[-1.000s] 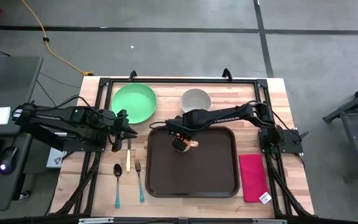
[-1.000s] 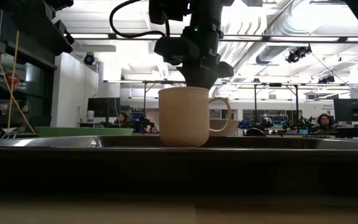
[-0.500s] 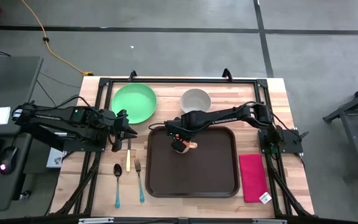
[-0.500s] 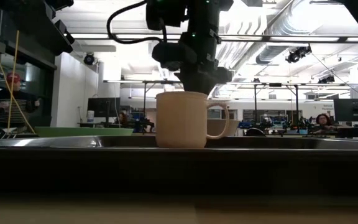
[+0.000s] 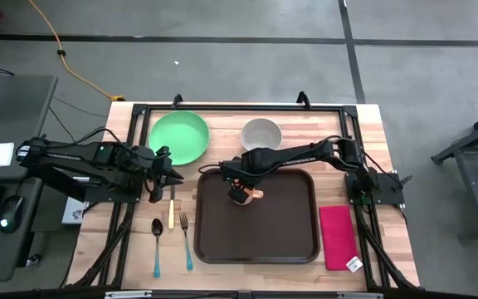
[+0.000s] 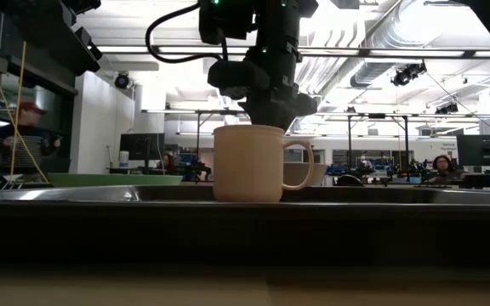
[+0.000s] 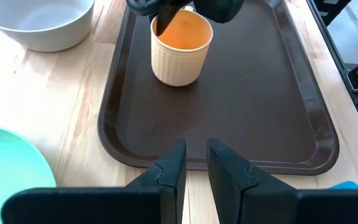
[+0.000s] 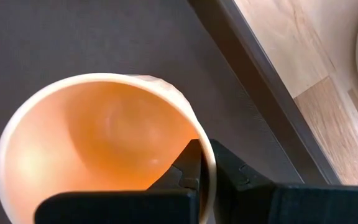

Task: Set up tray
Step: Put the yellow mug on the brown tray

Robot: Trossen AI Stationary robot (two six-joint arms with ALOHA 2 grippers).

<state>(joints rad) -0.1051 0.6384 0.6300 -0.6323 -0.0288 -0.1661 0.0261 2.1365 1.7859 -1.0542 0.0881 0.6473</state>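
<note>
A cream mug (image 7: 178,53), orange inside, stands upright in the far left part of the dark-brown tray (image 5: 280,232). Its handle (image 6: 303,163) points toward the table's right. My right gripper (image 5: 239,189) comes down on it from above and is shut on its rim. My left gripper (image 5: 171,177) hovers over the wood left of the tray, between the green plate and the cutlery. It is aimed at the tray (image 7: 247,93), its fingers a narrow gap apart with nothing between them. My right gripper pinches the mug's rim (image 8: 205,155) on the side toward the tray's far edge, one finger inside (image 8: 188,163) the mug and one outside (image 8: 232,175). The fingers point steeply down. The mug stays upright, its base at the tray's floor in the left wrist view.
A green plate (image 5: 179,137) and a white bowl (image 5: 261,133) sit on the wood beyond the tray. A spoon (image 5: 157,245), a knife (image 5: 172,213) and a fork (image 5: 187,241) lie left of the tray. A red-pink napkin (image 5: 337,237) lies to its right.
My right gripper has come down a little with the mug during the first half second and has kept still since. The mug stays upright in the same hold.
</note>
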